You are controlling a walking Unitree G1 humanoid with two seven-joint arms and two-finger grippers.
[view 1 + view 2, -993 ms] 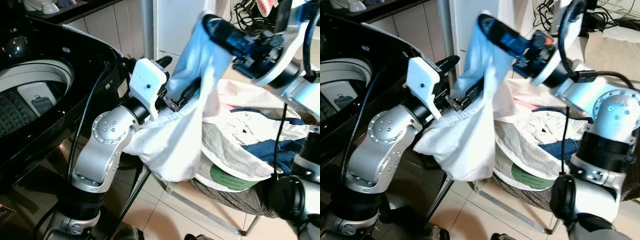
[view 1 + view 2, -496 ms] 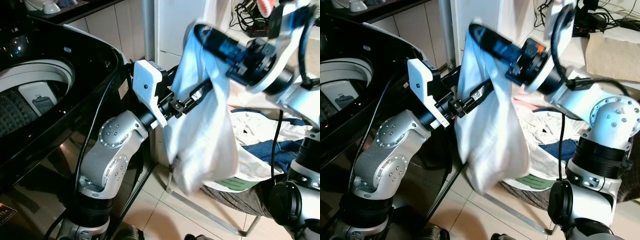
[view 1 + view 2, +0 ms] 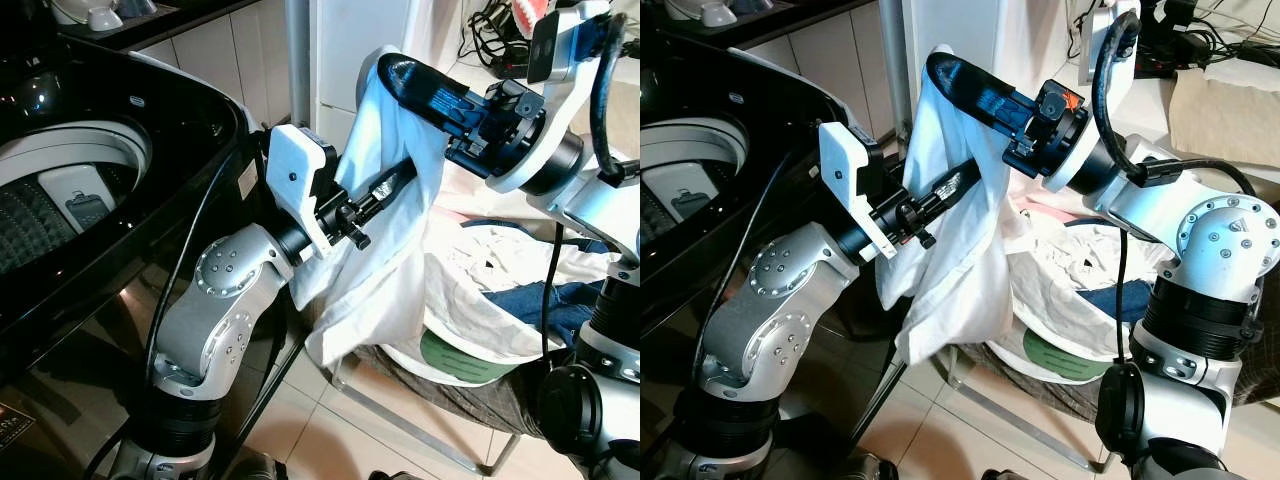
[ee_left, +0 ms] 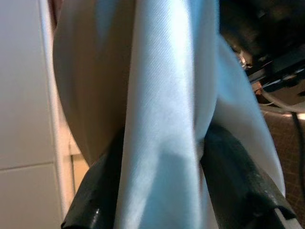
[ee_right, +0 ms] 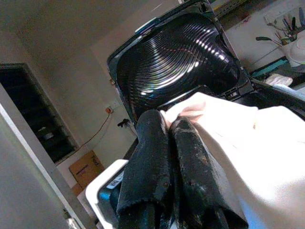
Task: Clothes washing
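A white garment (image 3: pixel 385 270) hangs in the air between the black top-loading washing machine (image 3: pixel 150 110) on the left and the laundry pile on the right. My left gripper (image 3: pixel 400 175) is open around the white garment at mid-height; its wrist view has the cloth (image 4: pixel 162 119) between both black fingers (image 4: pixel 233 176). My right gripper (image 3: pixel 392 74) is higher, shut on the garment's top edge, which drapes over its fingers (image 5: pixel 147 157). The washer's drum opening (image 3: pixel 60 190) lies open to the left of both grippers. The lid (image 5: pixel 176 62) stands raised.
A heap of white, blue and green-printed laundry (image 3: pixel 500 300) fills a basket on a metal frame (image 3: pixel 400 420) at the right. White cabinet doors (image 3: pixel 340 40) stand behind. Cables (image 3: pixel 500 20) lie at the far right. Tiled floor (image 3: pixel 320 440) runs below.
Both arms have moved only a little. The cloth's lower part has swung and now hangs narrower under the left gripper.
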